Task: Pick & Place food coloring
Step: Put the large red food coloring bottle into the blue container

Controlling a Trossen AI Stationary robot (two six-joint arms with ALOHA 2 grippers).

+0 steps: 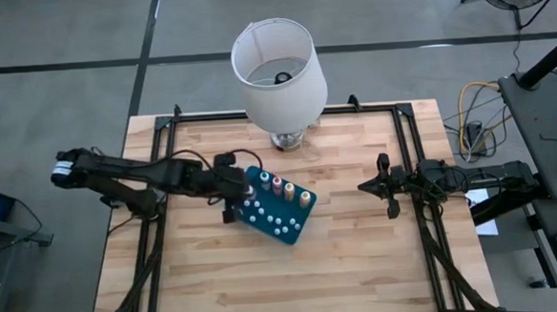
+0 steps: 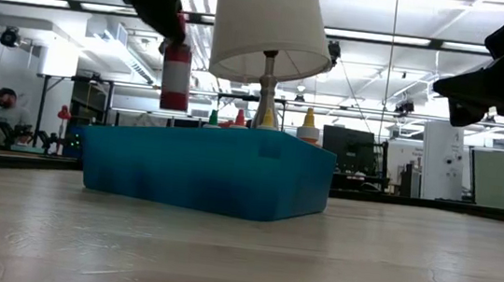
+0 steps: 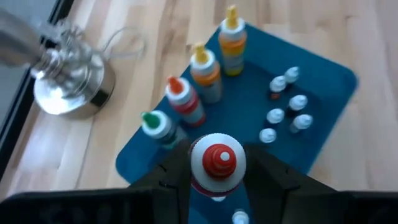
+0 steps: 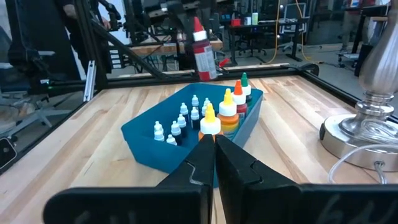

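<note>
High view, left gripper (image 1: pixel 232 189) grasping red bottle (image 3: pixel 216 165) above teal tray (image 1: pixel 292 234), four bottles (image 1: pixel 283 187) inside, right gripper (image 1: pixel 386 185) clenched.

A red bottle (image 3: pixel 217 167) with a white collar and red cap is seen between dark fingers (image 3: pixel 273 180). In the teal-blue tray (image 1: pixel 293 234), bottles capped green (image 3: pixel 155 124), red-orange (image 3: pixel 183 99), yellow (image 3: pixel 204 67) and orange-yellow (image 3: pixel 232 37) are lined up beside small white-capped ones (image 3: pixel 283 106). A white shade (image 1: pixel 276 70) and pale striped wooden table (image 1: pixel 342 267) are shown.

High overhead, low table-level, wrists close, all share tray (image 1: pixel 284 216)
</note>
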